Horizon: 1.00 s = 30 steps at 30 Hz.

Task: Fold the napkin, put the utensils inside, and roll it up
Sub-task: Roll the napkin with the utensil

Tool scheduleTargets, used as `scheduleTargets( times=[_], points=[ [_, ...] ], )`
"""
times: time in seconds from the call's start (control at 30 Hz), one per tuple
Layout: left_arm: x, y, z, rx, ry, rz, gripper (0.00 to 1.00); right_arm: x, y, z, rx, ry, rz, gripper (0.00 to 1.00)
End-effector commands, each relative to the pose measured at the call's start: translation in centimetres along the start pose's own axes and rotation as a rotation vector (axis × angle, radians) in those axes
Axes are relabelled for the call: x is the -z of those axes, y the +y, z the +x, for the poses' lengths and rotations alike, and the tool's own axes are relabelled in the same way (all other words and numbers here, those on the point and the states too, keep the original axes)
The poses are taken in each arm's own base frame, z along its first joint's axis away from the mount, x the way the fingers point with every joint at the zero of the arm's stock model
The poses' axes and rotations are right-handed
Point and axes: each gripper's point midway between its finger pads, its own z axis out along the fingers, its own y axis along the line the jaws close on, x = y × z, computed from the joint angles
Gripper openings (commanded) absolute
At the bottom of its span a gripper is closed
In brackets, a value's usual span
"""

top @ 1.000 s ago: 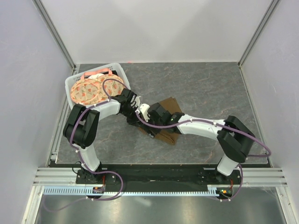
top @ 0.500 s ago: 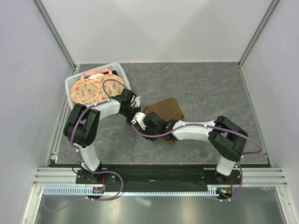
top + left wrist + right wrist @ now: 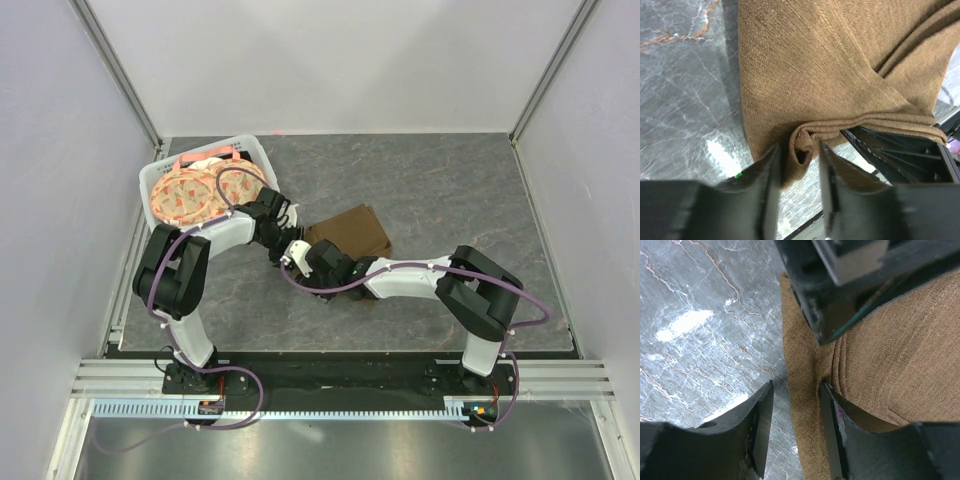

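Since a second ago, the right arm has lowered its gripper a little. Its right gripper [image 3: 308,262] still sits at the cloth's near-left edge. The left arm has barely shifted. The napkin lies folded near the middle of the grey marbled bench [image 3: 450,190], with both arms meeting at its left side. In the left wrist view, the left gripper [image 3: 799,160] is partly open and opening at a bunched, rolled fold at the edge of the napkin [image 3: 815,65], and the cloth fills only part of the gap between its two black fingers [image 3: 767,185]. Part of the other arm shows at the lower right of that view. In the right wrist view, the right gripper [image 3: 796,390] has its jaws apart and straddles the napkin's [image 3: 880,355] edge. One finger [image 3: 762,425] is over bare bench and the other is on the cloth. From above, the left gripper [image 3: 283,236] points down just beside the right one. A white basket [image 3: 160,172] holding a soft orange-patterned fabric bag stands at the bench's far-left corner, apart from the napkin.
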Motion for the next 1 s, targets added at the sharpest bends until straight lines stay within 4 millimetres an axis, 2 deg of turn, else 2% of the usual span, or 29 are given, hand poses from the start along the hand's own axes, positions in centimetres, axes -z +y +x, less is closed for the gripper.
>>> scheduleTargets(
  times=[0.0, 0.1, 0.2, 0.4, 0.67, 0.97],
  points=[
    [3.0, -1.3, -1.8, -0.038, -0.095, -0.018, 0.52, 0.0, 0.9, 3.9, -0.051, 0.119, -0.053, 0.49],
    [3.8, -1.2, -1.8, -0.05, -0.123, -0.041, 0.61, 0.3, 1.1, 4.4, -0.075, 0.125, -0.063, 0.49],
    [4.1, -0.4, -1.7, -0.049, -0.142, -0.085, 0.66, 0.3, 1.6, 4.8, -0.087, 0.133, -0.091, 0.48],
    [3.5, 0.9, -1.2, -0.019, -0.141, -0.117, 0.68, 0.3, 1.8, 5.0, -0.098, 0.137, -0.106, 0.48],
    [2.6, 1.4, -1.4, 0.039, -0.184, -0.038, 0.67, 0.2, 1.9, 5.2, -0.112, 0.146, -0.119, 0.49],
    [1.1, 1.6, -1.8, 0.056, -0.199, 0.001, 0.56, 0.2, 1.9, 5.3, -0.118, 0.147, -0.128, 0.49]
  ],
)
